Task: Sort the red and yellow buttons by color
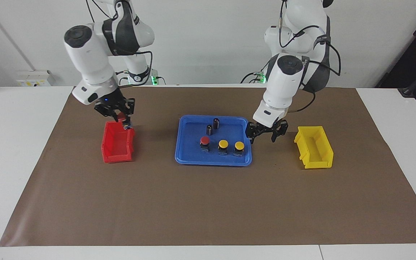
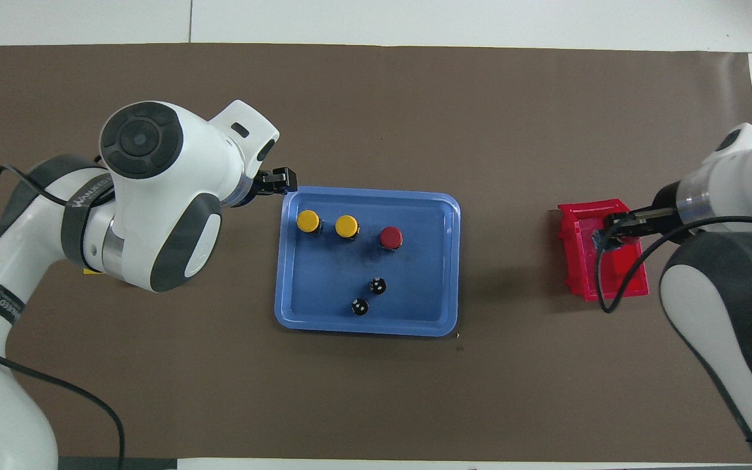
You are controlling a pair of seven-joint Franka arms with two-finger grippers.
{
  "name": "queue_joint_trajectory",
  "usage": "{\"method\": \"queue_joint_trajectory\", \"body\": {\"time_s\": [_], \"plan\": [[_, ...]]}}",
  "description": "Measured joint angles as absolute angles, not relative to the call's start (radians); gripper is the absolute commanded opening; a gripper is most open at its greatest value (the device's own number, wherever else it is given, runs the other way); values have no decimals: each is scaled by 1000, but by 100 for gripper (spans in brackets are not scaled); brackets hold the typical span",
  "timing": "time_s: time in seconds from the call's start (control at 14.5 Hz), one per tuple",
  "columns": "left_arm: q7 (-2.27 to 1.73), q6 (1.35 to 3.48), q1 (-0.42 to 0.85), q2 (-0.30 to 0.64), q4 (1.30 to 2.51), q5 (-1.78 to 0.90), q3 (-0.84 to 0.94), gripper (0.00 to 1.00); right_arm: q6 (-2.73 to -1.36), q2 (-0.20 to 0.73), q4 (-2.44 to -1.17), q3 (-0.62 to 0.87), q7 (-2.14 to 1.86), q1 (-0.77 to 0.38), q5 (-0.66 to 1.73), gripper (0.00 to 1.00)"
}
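From across the table, the right gripper hangs over the red bin, at the bin's edge nearer the robots, its fingers pinched on a red button that is up in the air. The left gripper hovers between the blue tray and the yellow bin, just beside the tray's rim; its fingers stand apart with nothing between them. In the tray sit a second red button and two yellow buttons in a row, with two dark cylinders nearer the robots.

From above, the left arm's bulk hides the yellow bin almost wholly. The left gripper's fingers poke out at the tray's corner, closest to one yellow button. The right gripper covers part of the red bin.
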State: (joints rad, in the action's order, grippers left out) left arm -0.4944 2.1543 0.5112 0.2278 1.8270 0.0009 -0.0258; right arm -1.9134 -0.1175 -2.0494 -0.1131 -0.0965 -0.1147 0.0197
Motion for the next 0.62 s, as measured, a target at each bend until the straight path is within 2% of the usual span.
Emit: {"method": "queue_joint_trajectory", "body": {"time_s": [0.28, 0.62], "plan": [[-542, 2235, 549, 260, 1861, -1, -26, 80, -2089, -135, -2215, -106, -145, -78, 20, 19], [-593, 2265, 613, 268, 1898, -1, -26, 80, -2176, -127, -2307, -105, -144, -65, 20, 19]]}}
